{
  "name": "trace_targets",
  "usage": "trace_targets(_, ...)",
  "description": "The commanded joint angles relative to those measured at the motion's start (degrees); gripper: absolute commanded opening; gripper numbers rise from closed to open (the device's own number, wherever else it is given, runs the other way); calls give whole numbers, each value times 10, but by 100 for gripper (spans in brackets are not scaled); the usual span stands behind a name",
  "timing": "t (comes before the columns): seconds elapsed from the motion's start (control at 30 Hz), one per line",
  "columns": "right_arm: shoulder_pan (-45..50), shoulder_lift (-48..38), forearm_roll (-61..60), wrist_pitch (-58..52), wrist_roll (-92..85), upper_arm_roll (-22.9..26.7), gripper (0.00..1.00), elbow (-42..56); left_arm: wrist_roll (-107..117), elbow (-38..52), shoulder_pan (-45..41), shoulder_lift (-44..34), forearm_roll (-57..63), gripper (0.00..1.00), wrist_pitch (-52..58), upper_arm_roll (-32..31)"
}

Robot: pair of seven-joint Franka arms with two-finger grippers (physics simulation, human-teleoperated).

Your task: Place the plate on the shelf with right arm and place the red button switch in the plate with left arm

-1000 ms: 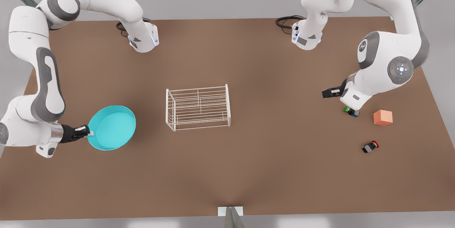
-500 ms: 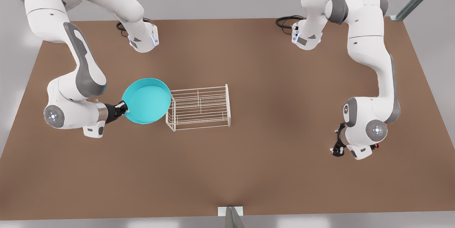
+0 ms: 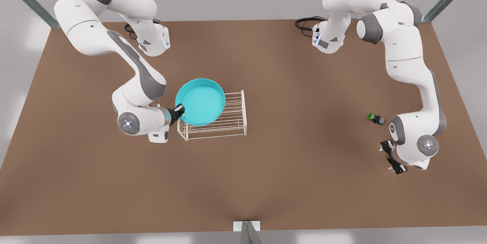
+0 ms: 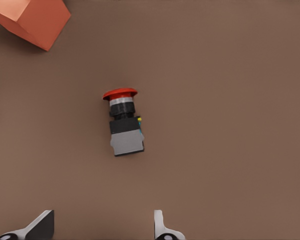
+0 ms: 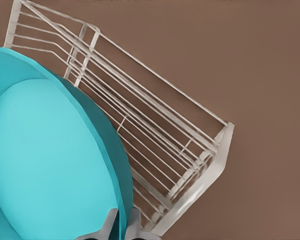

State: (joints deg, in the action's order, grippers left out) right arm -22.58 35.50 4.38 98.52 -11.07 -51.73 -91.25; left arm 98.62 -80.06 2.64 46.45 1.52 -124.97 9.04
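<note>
- The plate [image 3: 201,101] has come further toward the front view's right since half a second ago; it was beside the shelf [image 3: 232,122] then, and now it hangs over the end of the rack nearer the arm that carries it.
- The right gripper [image 3: 180,109] is pinching the plate's rim, one finger on each side of the wall, as the right wrist view shows [image 5: 121,226].
- The other arm has shifted too, and the green-capped switch [image 3: 374,118] has come back into sight on the table [image 3: 289,183].
- The left gripper [image 3: 392,156] hovers over the red button switch [image 4: 124,122], fingers [image 4: 162,227] spread wide, not touching it.
- The plate is a round turquoise dish, shallow, with a raised rim. The shelf is white thin wire with open sides.
- The red button switch lies on its side on the table: round red cap, silver collar, black and grey body. An orange cube [image 4: 32,20] sits near it.
- I can read no writing on any of them.
</note>
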Motion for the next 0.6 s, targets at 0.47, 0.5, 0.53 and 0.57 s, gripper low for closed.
trace_targets(0.47,32,10,1,74,118,31,100,-19,11,3,38,51,6,98,-103,11)
trace_targets(0.5,32,8,-1,72,119,31,100,-19,11,3,38,54,11,98,-107,14)
trace_targets(0.53,30,-13,-11,61,120,30,100,-12,11,3,38,55,20,98,-107,14)
trace_targets(0.57,29,-51,-53,17,120,31,100,10,11,2,40,58,28,98,-120,15)
